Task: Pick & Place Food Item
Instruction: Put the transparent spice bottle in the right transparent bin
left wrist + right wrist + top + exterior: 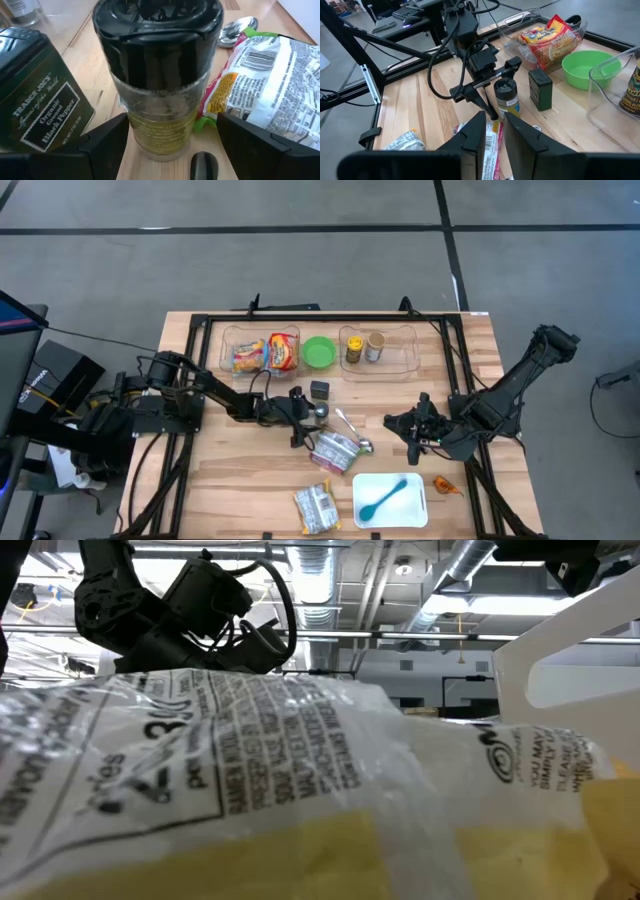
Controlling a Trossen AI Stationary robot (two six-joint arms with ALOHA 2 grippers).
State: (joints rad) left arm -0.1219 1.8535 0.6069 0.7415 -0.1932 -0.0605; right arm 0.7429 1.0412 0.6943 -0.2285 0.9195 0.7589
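Note:
A clear spice jar with a black cap (pixel 160 75) stands upright on the wooden table (pixel 220 480), next to a dark black pepper tin (pixel 40 95). My left gripper (pixel 308 418) is open and low over the table. Its two fingers (pixel 107 142) stand one on either side of the jar's lower body, with no contact that I can see. A printed snack bag (pixel 335 452) lies on the table just in front of the jar. My right gripper (pixel 408 426) hangs above the table right of centre. Its fingers are almost together and hold nothing.
At the back stand a clear tub of noodle packs (pixel 265 353), a green bowl (pixel 319 351) and a clear tub with two jars (pixel 378 348). A metal spoon (pixel 350 430) lies by the bag. Near the front lie a white plate (pixel 412 510) with a blue spoon, a crinkled bag (pixel 317 508) and an orange scrap (pixel 446 485).

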